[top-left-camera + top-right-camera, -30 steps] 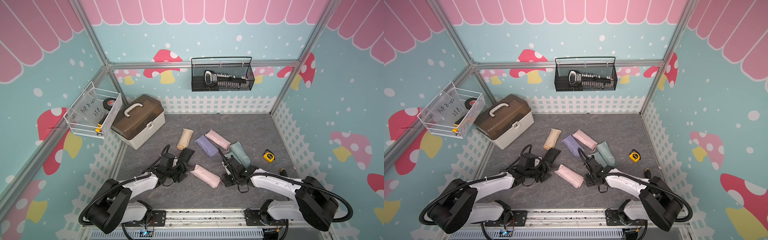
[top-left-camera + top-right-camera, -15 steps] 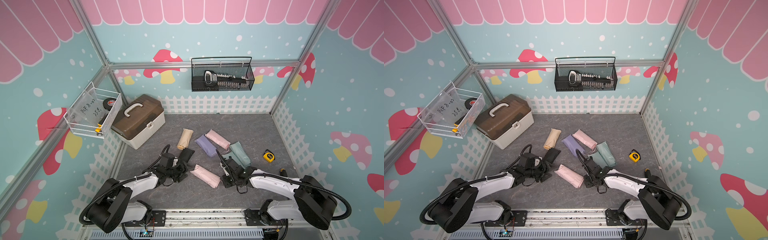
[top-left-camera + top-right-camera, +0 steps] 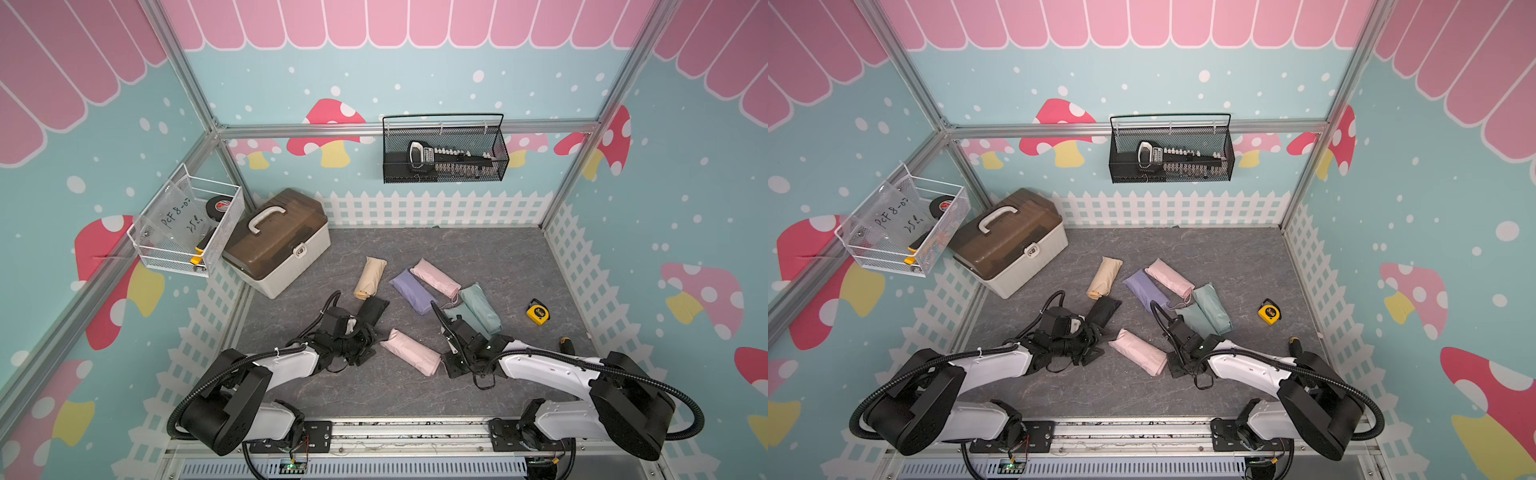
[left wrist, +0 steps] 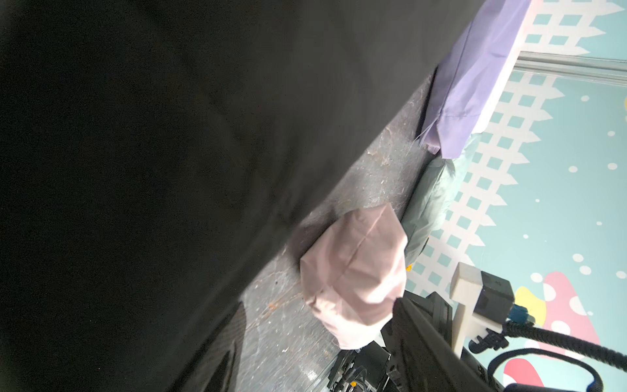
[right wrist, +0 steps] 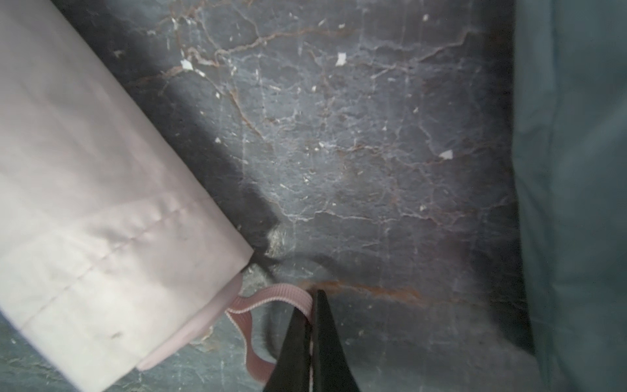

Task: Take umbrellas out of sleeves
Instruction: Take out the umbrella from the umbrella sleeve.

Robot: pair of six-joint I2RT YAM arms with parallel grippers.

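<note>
On the grey mat (image 3: pixel 498 257), near the front edge between the two arms: pink sleeve (image 3: pixel 410 351) lying slantwise. Right gripper (image 5: pixel 315 305) at its open end.

Right wrist view: fingers pinched tight together on the pink wrist loop (image 5: pixel 271 294), which trails out of the sleeve's mouth onto the mat. Pale pink umbrella end (image 5: pixel 183 336) just shows in that mouth; the rest of the umbrella sits inside the sleeve. A mint sleeve (image 5: pixel 576 169) edges the same view, apart from the loop.

Left gripper (image 3: pixel 368 334) at the other end of the near pink sleeve. Left wrist view about half filled by dark fabric. The fingers are part open, not clamped on the sleeve.

Farther back on the mat, in both top views:
- Beige sleeve (image 3: pixel 370 277) touches the far end of the black one.
- Lilac sleeve (image 3: pixel 413 291) and second pink sleeve (image 3: pixel 436 277) lie side by side.
- Two mint sleeves overlap just right of them.
- All look rounded rather than flat.

Yellow tape measure (image 3: pixel 537 311) lies apart, toward the right wall. Toolbox (image 3: pixel 276 241) in the back left corner.
</note>
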